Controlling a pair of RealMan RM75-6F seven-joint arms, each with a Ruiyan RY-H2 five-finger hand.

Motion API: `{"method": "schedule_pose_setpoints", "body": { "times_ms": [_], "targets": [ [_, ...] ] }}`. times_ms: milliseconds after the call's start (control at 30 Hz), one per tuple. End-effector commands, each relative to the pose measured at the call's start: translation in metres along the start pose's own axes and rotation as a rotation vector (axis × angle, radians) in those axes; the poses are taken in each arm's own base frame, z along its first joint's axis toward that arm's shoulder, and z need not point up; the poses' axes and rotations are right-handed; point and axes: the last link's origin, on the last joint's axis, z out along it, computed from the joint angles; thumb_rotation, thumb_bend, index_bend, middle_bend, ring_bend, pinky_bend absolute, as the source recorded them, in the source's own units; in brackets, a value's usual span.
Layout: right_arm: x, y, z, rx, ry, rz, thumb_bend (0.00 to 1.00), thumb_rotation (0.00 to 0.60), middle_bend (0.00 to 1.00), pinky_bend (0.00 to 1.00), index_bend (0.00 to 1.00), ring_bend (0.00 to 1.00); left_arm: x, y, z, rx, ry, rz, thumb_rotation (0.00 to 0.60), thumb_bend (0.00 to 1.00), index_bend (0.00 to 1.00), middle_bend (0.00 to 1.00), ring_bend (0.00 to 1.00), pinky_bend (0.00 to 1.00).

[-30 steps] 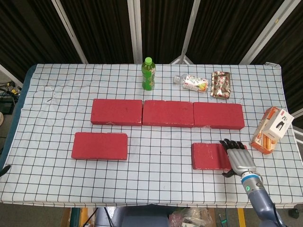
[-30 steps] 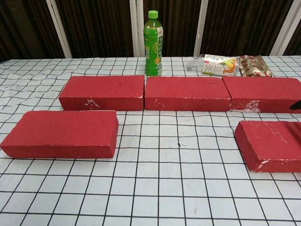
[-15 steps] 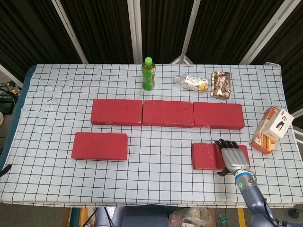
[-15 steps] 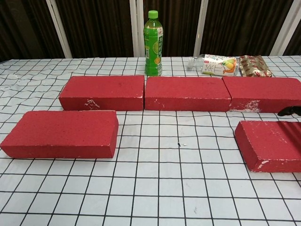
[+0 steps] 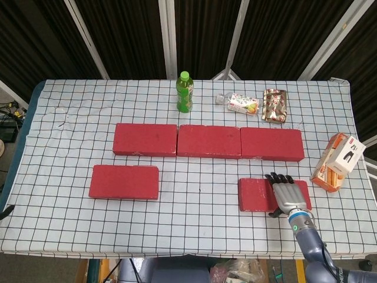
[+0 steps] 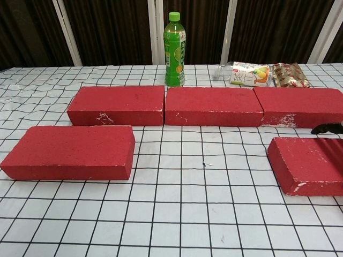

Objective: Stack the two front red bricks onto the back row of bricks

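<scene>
Red front brick [image 5: 257,194] under flat right hand [image 5: 288,194]

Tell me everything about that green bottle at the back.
The bottle is clear plastic with green drink inside, a bright green cap and a green label. It stands upright and closed on the checked cloth, behind the back row of bricks, near where the left and middle ones meet. Nothing touches it.

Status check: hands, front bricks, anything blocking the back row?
Right hand over front right brick, fingers extended; grip unclear. Left hand barely in view. Front left brick untouched. Back row top bare.
</scene>
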Motion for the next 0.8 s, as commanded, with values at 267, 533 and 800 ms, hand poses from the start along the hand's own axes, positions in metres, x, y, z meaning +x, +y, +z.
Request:
{"method": "schedule_pose_setpoints", "body": {
  "times_ms": [267,533,800],
  "targets": [
    [-0.0034,-0.0033,0.007,-0.005,0.008,-0.009,0.13,0.6,0.11,0.0,0.14,0.04,0.0004,-0.0012,0.0008,0.009,0.004,-0.006,0.6,0.0,0.09,0.0,0.0,0.02],
    [-0.0063,-0.0023,0.0082,0.0,0.025,0.003,0.13,0.6,0.22,0.0,0.32,0.16,0.0,-0.0013,0.0014,0.012,0.003,-0.007,0.6,0.0,0.09,0.0,0.0,0.02],
    [0.0028,-0.003,0.0056,0.02,0.05,0.022,0.13,0.6,0.26,0.0,0.36,0.2,-0.0008,-0.0004,0.0014,0.01,0.001,-0.009,0.6,0.0,0.09,0.0,0.0,0.02]
  ]
}}
